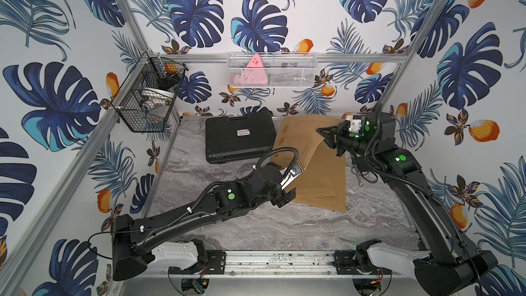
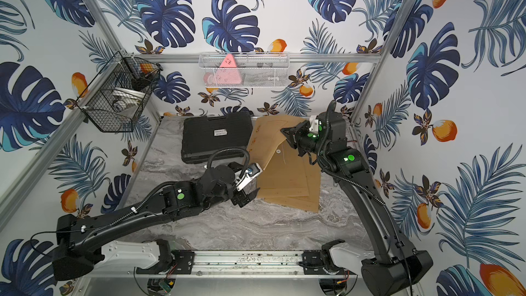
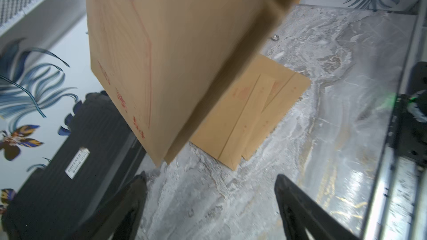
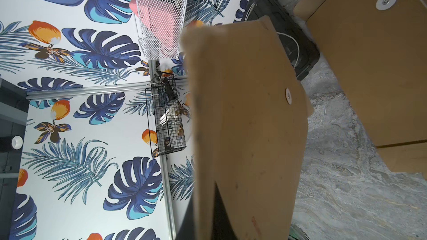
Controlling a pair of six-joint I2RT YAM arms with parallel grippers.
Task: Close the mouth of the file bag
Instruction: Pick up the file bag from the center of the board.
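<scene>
a: what does the right claw have?
b: it's pinched together on the top file bag, at the end away from the flap, and holds that brown paper up off the marble table. in the right wrist view the bag's white disc sits well past the tips.
a: and the rest of the bag?
b: it slopes down from the claw and hangs in the air, above a stack of other file bags. the disc just under the claw is on another bag, lying on the table.
a: the other arm?
b: the left claw stands wide apart and empty. it is up in the air beside the raised paper, well apart from the right claw. the black tool case lies on the far side of the raised paper from the right claw.
a: so which step is this?
b: i'd judge it's before the fold, with the whole bag up and the mouth not yet shut. next the flap needs folding flat over the body so disc meets disc. the left claw could pin the bag so it doesn't slide.
</scene>
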